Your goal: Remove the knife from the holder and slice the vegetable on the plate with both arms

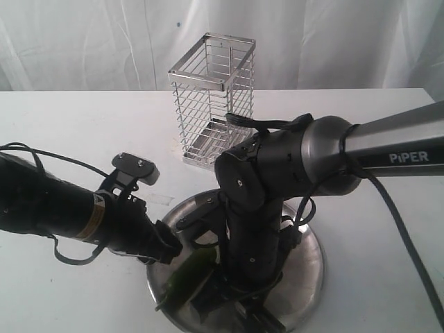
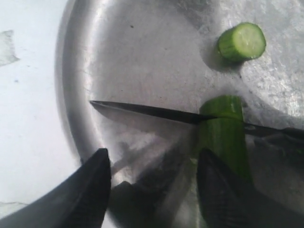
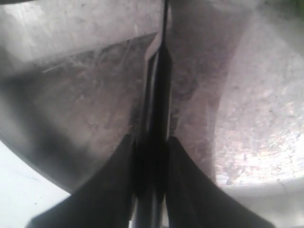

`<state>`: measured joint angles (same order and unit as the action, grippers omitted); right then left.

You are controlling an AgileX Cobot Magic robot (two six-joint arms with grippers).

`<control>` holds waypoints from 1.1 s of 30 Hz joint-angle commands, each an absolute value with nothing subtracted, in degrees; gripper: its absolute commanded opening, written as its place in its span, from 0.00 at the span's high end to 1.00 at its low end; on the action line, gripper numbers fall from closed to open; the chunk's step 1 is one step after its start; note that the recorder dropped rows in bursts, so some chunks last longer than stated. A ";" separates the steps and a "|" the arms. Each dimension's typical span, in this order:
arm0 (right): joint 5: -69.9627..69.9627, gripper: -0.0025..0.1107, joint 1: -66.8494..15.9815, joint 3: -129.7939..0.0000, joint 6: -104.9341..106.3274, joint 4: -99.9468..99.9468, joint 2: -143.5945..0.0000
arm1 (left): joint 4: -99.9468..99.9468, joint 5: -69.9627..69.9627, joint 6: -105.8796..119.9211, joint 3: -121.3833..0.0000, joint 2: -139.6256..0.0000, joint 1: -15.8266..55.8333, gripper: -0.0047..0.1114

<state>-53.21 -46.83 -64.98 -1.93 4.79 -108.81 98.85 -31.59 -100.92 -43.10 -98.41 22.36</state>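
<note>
The green vegetable (image 2: 223, 137) lies on the steel plate (image 2: 142, 57), and a cut round piece (image 2: 242, 42) sits apart from it. The knife's dark blade (image 2: 152, 112) lies across the vegetable's end, cutting into it. My left gripper (image 2: 154, 190) is open, with one finger (image 2: 218, 190) near the vegetable and the other finger (image 2: 95, 185) over bare plate. My right gripper (image 3: 152, 147) is shut on the knife's black handle (image 3: 159, 95), blade edge-on over the plate (image 3: 71, 85). In the exterior view the grippers are apart over the plate (image 1: 305, 277), with the vegetable (image 1: 191, 274) between them.
The wire holder (image 1: 211, 104) stands empty on the white table (image 1: 69, 132) behind the plate. The right arm (image 1: 263, 194) bends down steeply over the plate's middle. A cable (image 1: 409, 236) trails from it on the right.
</note>
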 commanded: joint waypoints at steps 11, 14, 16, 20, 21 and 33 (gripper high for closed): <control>-50.99 0.98 -46.94 -65.12 0.00 5.51 -109.35 | 91.66 -30.25 -93.69 -42.80 -96.56 18.47 0.45; -50.99 0.98 -46.94 -65.12 0.00 5.51 -109.35 | 89.96 -32.13 -92.44 -42.80 -96.68 18.47 0.45; -50.99 0.98 -46.94 -65.12 0.00 5.51 -109.35 | 87.99 -32.53 -90.66 -42.80 -97.08 18.47 0.45; -50.99 0.98 -46.94 -65.12 0.00 5.51 -109.35 | 82.20 -35.42 -86.03 -42.80 -99.87 18.47 0.45; -50.99 0.98 -46.94 -65.12 0.00 5.51 -109.35 | 80.69 -36.59 -84.71 -42.80 -100.76 18.47 0.45; -51.93 0.98 -46.94 -65.12 0.00 5.78 -109.35 | 76.38 -34.95 -79.37 -44.70 -110.55 21.87 0.45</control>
<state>-54.07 -46.83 -64.98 -0.61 4.66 -108.81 74.48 -39.93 -78.42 -45.16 -107.73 20.44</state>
